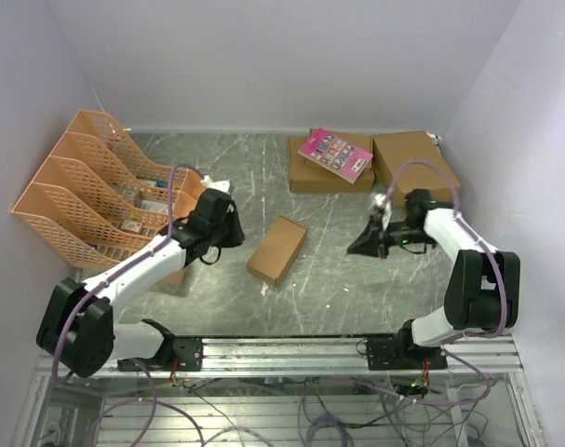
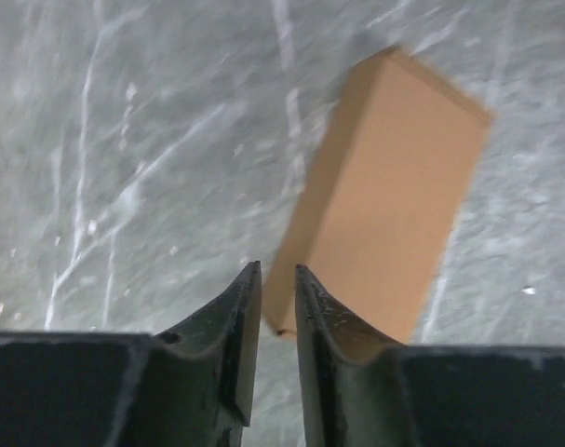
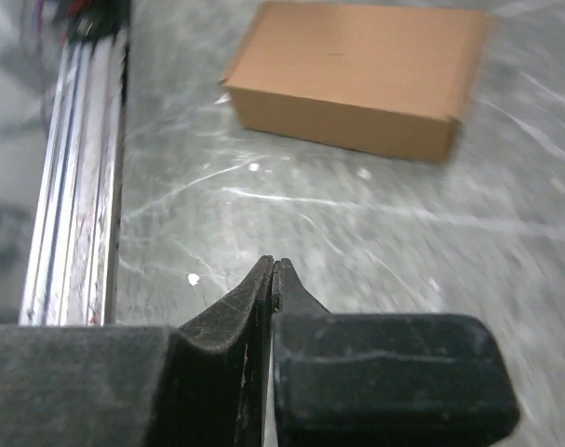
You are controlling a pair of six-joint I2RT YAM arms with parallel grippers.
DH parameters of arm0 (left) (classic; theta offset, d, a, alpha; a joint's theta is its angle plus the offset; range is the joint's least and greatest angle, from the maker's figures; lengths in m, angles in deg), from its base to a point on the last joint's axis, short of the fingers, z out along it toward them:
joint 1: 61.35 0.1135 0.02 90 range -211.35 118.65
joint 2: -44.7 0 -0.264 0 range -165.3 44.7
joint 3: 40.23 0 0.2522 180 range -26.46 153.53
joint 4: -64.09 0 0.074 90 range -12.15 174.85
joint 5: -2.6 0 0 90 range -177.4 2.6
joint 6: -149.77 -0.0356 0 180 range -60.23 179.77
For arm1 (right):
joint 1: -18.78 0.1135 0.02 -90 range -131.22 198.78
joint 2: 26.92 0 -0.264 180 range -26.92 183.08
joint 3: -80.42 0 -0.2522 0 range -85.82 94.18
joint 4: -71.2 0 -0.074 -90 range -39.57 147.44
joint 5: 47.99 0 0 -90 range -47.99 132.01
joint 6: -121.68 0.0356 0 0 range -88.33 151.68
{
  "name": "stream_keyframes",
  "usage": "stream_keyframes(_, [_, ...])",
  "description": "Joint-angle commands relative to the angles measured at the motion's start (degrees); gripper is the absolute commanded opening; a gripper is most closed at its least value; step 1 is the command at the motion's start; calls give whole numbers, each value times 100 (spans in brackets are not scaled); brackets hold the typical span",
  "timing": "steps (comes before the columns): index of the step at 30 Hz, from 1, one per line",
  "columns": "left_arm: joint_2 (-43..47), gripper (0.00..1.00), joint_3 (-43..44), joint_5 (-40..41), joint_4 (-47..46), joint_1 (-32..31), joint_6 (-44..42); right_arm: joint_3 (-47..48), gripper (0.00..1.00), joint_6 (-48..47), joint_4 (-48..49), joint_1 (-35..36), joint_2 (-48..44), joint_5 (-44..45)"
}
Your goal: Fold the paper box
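Note:
The paper box lies closed on the grey marbled table, a small oblong plain brown mailer set at a slant in the middle. It also shows in the left wrist view and the right wrist view. My left gripper is just left of the box and apart from it. Its jaws stand a narrow gap apart with nothing between them. My right gripper is to the right of the box, well apart, and its jaws are pressed together and empty.
Orange file racks stand at the left. Two larger brown boxes sit at the back, one bearing a pink booklet. A metal rail runs along the near edge. A small brown piece shows under the left arm.

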Motion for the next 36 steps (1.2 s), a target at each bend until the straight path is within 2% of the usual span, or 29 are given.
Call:
stream_keyframes(1, [76, 26, -762, -822, -583, 495, 417, -353, 0, -2528, -434, 1321, -198, 600])
stream_keyframes(3, [-32, 23, -886, -744, -512, 607, 352, -628, 0, -2489, 294, 2007, -403, 1078])
stream_keyframes(6, [-359, 21, -989, -912, -679, 655, 284, -1357, 0, -809, 2851, 3128, -898, 2253])
stream_keyframes(8, [-619, 21, -982, -1126, -841, 655, 250, -1689, 0, -610, 3842, 3843, -1039, 2830])
stream_keyframes(10, [-872, 20, -929, -1314, -979, 652, 221, -1646, 0, -541, 4248, 4301, -822, 3097])
stream_keyframes(13, [-1216, 19, -856, -1616, -1144, 640, 197, -1147, 0, -581, 4229, 4785, -93, 3488])
stream_keyframes(19, [-1601, 18, -806, -1840, -1293, 388, 198, -819, 0, -281, 4933, 5383, 887, 4393])
stream_keyframes(22, [-1859, 18, -675, -1920, -1275, 121, 206, -745, 0, 333, 5432, 5468, 1111, 4625])
stream_keyframes(27, [-2006, 18, -581, -1842, -1355, -196, 335, -897, 0, 694, 5583, 5353, 959, 4611])
stream_keyframes(30, [-1924, 21, -491, -1418, -1003, -158, 316, -841, 1, 179, 4731, 4992, 715, 4098])
stream_keyframes(34, [-1564, 30, -457, -1118, -520, 353, 193, -666, 5, -509, 3308, 3870, 165, 3019])
stream_keyframes(36, [-1267, 34, -425, -980, -343, 585, 125, -614, 7, -891, 2610, 3453, -145, 2755])
